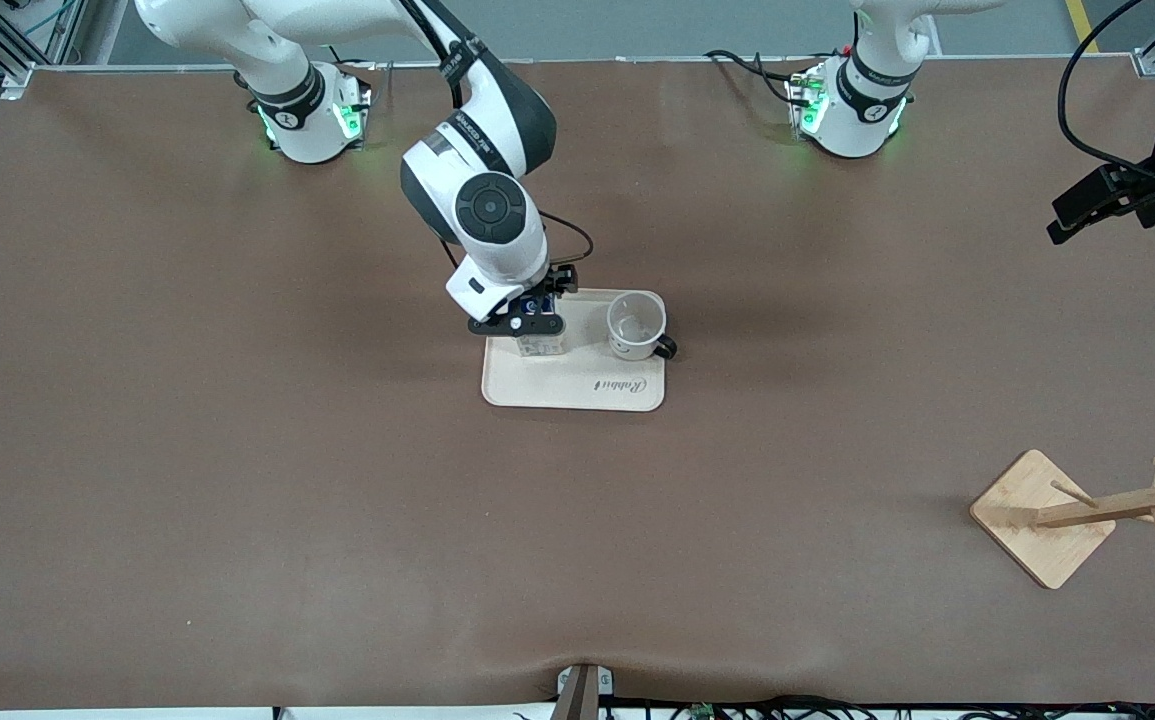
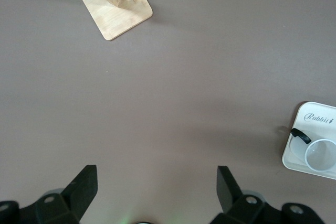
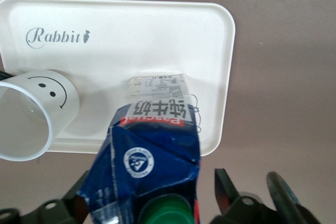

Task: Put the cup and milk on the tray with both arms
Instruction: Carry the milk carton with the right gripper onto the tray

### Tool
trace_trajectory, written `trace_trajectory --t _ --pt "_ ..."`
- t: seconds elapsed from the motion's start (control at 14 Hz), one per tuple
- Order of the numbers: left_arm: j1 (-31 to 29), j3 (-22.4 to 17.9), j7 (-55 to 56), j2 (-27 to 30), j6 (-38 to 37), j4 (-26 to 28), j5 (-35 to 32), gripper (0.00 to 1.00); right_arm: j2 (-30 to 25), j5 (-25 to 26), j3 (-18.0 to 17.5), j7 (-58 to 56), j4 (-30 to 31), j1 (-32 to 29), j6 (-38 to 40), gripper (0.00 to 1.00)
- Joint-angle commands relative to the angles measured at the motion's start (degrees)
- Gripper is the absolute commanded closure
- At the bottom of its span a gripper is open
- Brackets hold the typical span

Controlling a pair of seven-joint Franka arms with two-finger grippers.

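Note:
The cream tray lies mid-table. The white smiley cup stands upright on it at the end toward the left arm. The blue milk carton stands upright on the tray beside the cup, toward the right arm's end. My right gripper is around the carton's top, fingers open with a gap on one side. The right wrist view shows the milk between the gripper's fingers, the cup and the tray. My left gripper is open and empty, raised over the left arm's end of the table, also in its wrist view.
A wooden rack with pegs on a square base stands near the front camera at the left arm's end, and it also shows in the left wrist view. That view also shows the tray's corner with the cup.

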State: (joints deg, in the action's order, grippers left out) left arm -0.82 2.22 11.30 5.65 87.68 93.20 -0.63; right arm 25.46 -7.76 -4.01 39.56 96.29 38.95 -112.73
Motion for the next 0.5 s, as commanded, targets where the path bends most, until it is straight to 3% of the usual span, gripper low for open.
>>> trace_trajectory --t 0.0,0.14,0.43 --pt "0.1 0.0 -1.0 0.1 0.3 0.0 1.0 0.00 -1.8 -0.5 0.8 0.4 -5.8 -0.4 10.4 0.00" --pt "0.1 0.0 -1.0 0.1 0.3 0.1 1.0 0.00 -1.2 -1.5 0.9 0.6 -15.9 -1.9 23.5 0.00" --pt "0.2 0.0 -1.0 0.0 0.3 0.0 1.0 0.00 -1.9 -2.1 1.0 0.3 -23.0 -6.8 31.4 0.00"
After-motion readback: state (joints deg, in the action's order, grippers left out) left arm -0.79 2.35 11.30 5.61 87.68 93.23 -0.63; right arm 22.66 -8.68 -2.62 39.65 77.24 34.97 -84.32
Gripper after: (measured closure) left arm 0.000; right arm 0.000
